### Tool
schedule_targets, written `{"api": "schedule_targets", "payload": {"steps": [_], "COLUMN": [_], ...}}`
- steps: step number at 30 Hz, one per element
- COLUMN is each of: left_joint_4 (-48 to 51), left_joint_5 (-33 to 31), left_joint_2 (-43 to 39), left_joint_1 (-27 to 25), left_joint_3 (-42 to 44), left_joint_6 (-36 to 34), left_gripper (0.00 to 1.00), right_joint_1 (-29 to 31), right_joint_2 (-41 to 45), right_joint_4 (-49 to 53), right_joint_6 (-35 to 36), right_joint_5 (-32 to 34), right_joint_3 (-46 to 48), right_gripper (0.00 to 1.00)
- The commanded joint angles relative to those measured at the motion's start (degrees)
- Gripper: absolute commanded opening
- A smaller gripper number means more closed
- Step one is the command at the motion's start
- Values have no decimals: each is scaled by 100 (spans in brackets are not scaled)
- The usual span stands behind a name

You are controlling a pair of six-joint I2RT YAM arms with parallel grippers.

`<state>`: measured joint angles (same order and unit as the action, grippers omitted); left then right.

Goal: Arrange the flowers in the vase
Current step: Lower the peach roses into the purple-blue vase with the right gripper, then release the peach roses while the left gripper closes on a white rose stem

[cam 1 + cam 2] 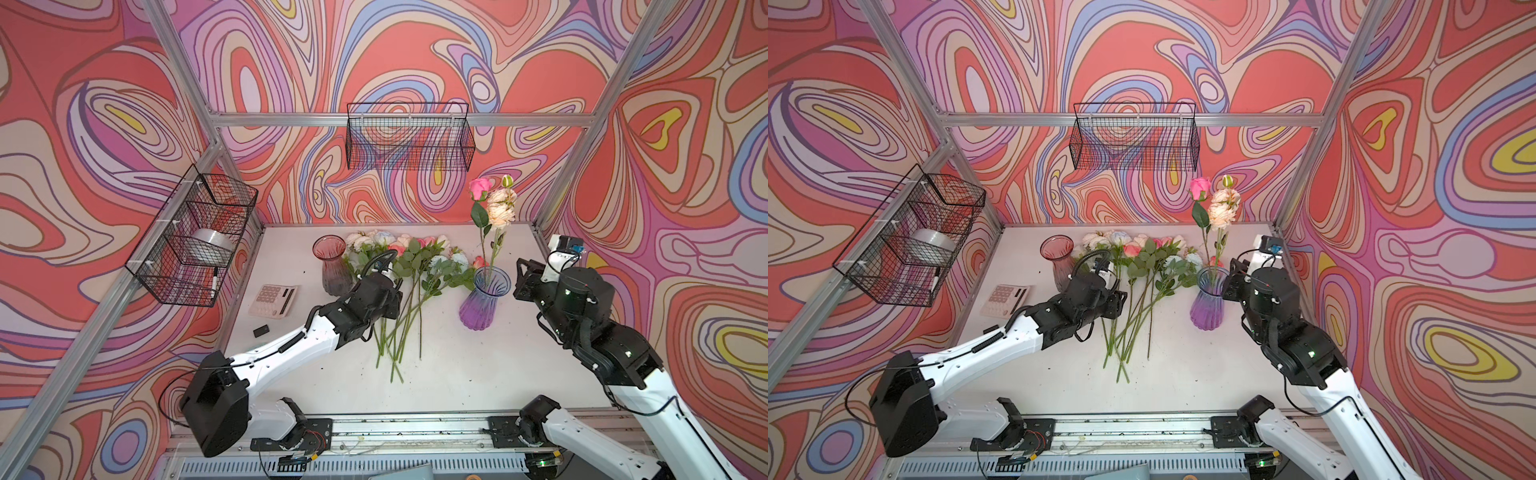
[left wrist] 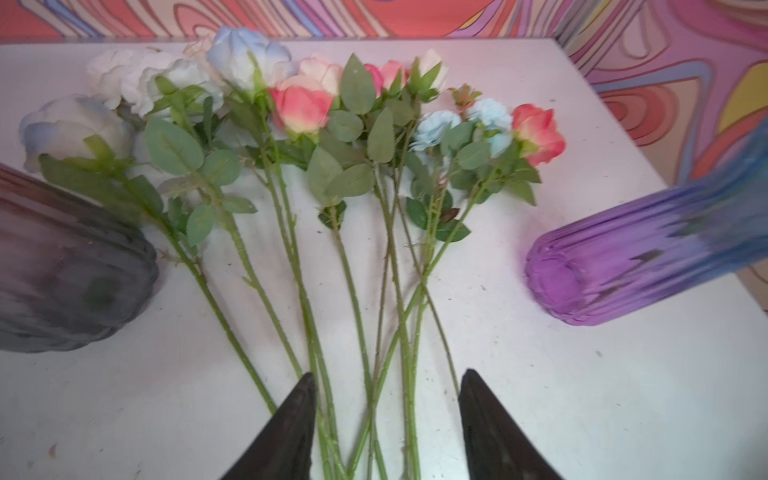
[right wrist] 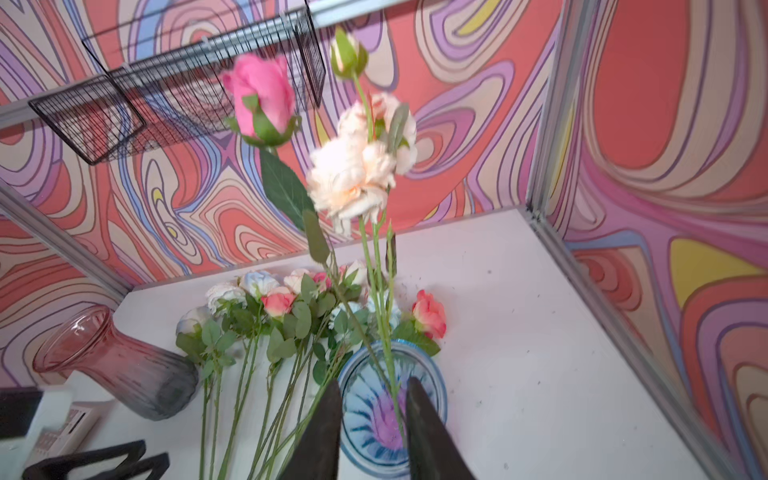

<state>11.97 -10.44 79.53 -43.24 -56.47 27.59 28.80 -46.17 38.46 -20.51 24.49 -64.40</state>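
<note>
Left tool is above stems of flowers.

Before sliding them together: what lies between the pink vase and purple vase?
The loose flowers, with the left gripper above their stems, seen in both top views.

Swirled walls — coral, lilac, cream, blue — close three sides; aluminium rails frame the corners; a black wire basket hangs on the back rail, a second basket on the left; the white tabletop is speckled, evenly lit.
</note>
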Motion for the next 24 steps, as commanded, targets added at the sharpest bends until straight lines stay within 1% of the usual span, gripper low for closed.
{"api": "schedule_targets", "payload": {"steps": [1,5,6,7,8,9,11,14,15,19,21,22,24], "left_joint_4": [987,1100,1201,1386,1647,1778,1870,1627,1530,913,655,573,496], "left_joint_5": [-59,-53,-85,-278,-544,-713,-758,-544,-413,347,599,627,614], "left_joint_2": [345,886,1102,1338,1529,1701,1916,2100,2183,2563,2714,2776,2917], "left_joint_1": [187,349,397,421,438,476,606,822,892,1011,1011,1019,1032], "left_joint_3": [-347,-691,-853,-1066,-1260,-1388,-1463,-1328,-1310,-1244,-1242,-1218,-1207], "left_joint_6": [311,249,263,310,424,484,696,899,890,665,542,546,581], "left_gripper": [42,37,32,26,24,23,26,33,33,36,36,35,28], "right_joint_1": [-23,-17,-23,-18,-23,-23,-15,-16,-19,-20,-23,-17,-21], "right_joint_2": [79,347,371,372,357,326,268,240,249,288,325,336,372], "right_joint_4": [286,122,68,6,-36,-77,-138,-200,-220,-261,-271,-269,-252], "right_joint_6": [-227,-287,-287,-287,-280,-270,-215,-147,-131,-89,-93,-92,-80], "right_joint_5": [-656,-726,-766,-825,-870,-908,-991,-1028,-1047,-1138,-1171,-1175,-1175], "right_joint_3": [463,764,809,841,871,884,904,949,960,1020,1051,1052,1069], "right_gripper": [19,14,14,14,14,14,14,14,15,16,16,16,16]}}
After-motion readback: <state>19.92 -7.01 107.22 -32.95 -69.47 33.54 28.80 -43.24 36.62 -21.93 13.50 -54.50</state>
